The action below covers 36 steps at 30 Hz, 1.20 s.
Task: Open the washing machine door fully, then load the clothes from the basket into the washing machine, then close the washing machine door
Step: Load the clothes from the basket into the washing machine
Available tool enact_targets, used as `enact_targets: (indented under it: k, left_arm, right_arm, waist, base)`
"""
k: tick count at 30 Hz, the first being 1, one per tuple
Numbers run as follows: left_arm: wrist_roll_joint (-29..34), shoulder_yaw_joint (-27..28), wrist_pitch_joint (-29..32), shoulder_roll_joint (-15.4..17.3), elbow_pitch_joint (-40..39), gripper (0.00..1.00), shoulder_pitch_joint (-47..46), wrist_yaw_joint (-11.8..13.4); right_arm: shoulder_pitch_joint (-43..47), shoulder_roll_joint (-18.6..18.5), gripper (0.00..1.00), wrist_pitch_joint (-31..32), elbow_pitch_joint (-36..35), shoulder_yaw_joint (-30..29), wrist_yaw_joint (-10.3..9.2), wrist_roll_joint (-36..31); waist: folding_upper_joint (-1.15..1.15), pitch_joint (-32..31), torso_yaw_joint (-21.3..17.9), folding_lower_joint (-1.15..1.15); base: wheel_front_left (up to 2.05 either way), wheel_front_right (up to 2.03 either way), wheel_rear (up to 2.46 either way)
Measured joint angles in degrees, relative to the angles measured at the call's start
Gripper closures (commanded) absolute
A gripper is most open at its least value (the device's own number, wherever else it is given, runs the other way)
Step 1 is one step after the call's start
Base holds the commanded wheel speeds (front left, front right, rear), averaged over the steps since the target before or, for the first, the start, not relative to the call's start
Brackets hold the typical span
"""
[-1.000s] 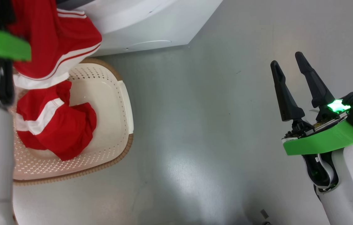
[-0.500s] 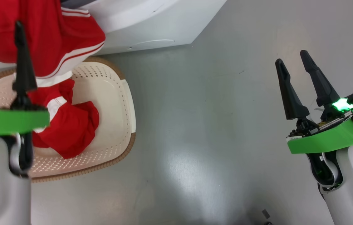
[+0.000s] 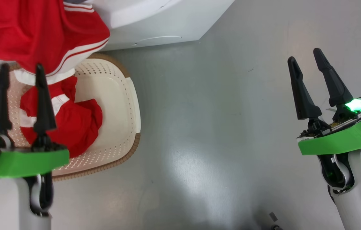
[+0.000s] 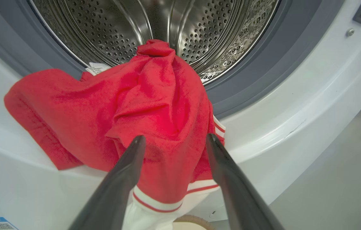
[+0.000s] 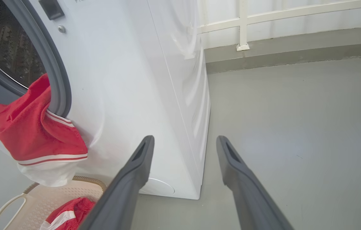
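- Red fabric garment point(image 4: 154, 105) draped over grey rubber gasket point(image 4: 250, 73), top bunched in perforated steel drum point(image 4: 199, 32); long axis vertical, striped hem pointing down at basket point(image 3: 116, 95).
- Second garment point(image 3: 71, 127) crumpled in basket.
- Left gripper point(image 3: 21, 67), right gripper point(image 3: 304, 55): fingers spread, empty.

**Red garment draped over the drum's lip**

A red garment point(image 4: 154, 105) hangs half out of the washing machine point(image 4: 295, 105). Its top lies in the steel drum point(image 4: 199, 28) and its white-striped hem trails down the front. The left gripper point(image 4: 175, 136) is spread wide before it, pinching nothing.
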Motion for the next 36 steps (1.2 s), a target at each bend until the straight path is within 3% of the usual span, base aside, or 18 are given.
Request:
enact_targets:
  k: [10, 26, 36]
  left_arm:
    - [0.81, 0.88, 0.00, -2.05, -0.35, 0.00, 4.34, -0.96]
    - [2.07, 0.89, 0.00, -2.72, 1.31, 0.00, 4.43, -1.45]
    - [2.09, 0.31, 0.01, -2.91, 6.56, 0.00, 1.94, -1.46]
  right_arm:
    - [-0.01, 0.08, 0.00, 0.00, -0.01, -0.55, 0.00, 0.01]
    - [-0.01, 0.08, 0.00, 0.00, 0.02, -0.53, 0.00, 0.02]
    - [0.00, 0.13, 0.00, 0.00, 0.07, -0.53, 0.00, 0.02]
  waist:
    - [0.00, 0.18, 0.40, 0.00]
    - [0.00, -0.03, 0.50, 0.00]
    - [0.00, -0.02, 0.70, 0.00]
  base:
    - [0.00, 0.00, 0.00]
    - [0.00, 0.00, 0.00]
    - [0.00, 0.00, 0.00]
